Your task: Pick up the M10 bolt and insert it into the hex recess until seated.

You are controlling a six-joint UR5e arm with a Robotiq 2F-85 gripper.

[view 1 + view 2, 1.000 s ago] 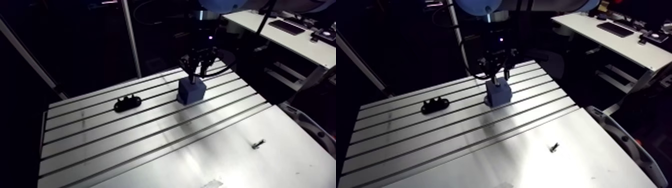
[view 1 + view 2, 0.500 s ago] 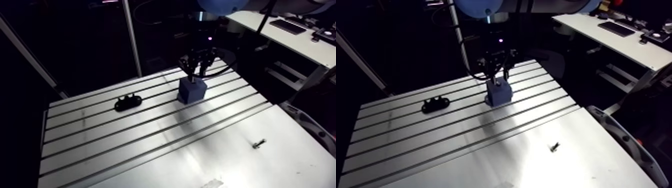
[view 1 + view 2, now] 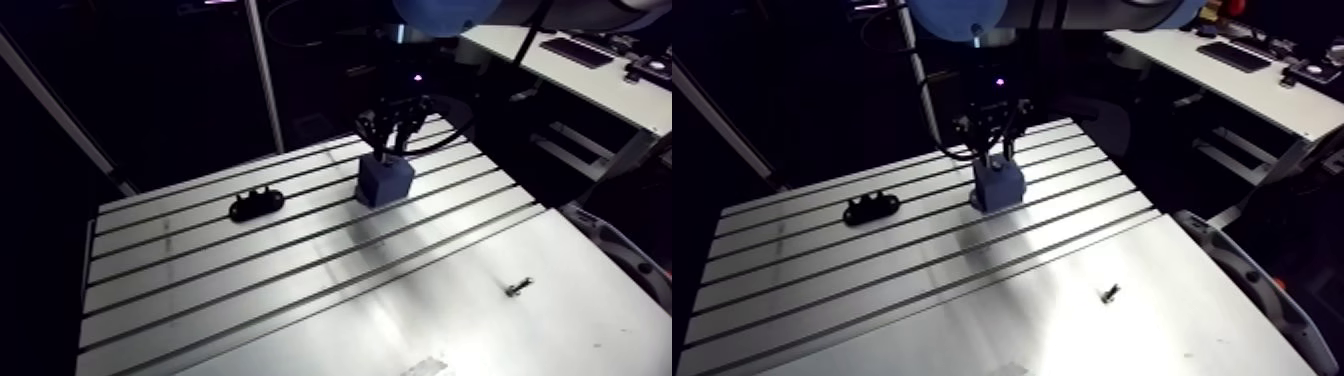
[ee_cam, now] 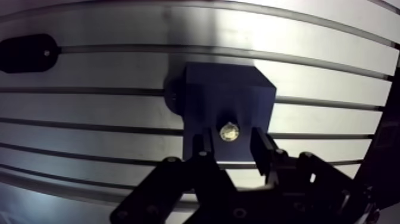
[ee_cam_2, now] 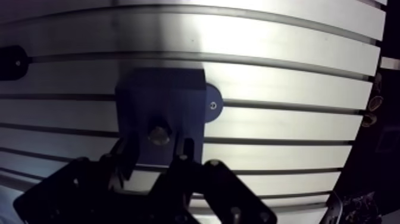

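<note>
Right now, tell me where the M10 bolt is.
In the wrist view, the M10 bolt stands in the blue block's top face, between the fingers of the open gripper, apart from both.

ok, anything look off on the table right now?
One thing: a small loose fastener lies alone on the smooth plate, well away from the blue block. The bolt sits in the block's top, within the open hand, looking upright. Nothing else stands out.

Arm [image 3: 972,15] reaching down, wrist [image 3: 995,88] vertical — jaws apart
</note>
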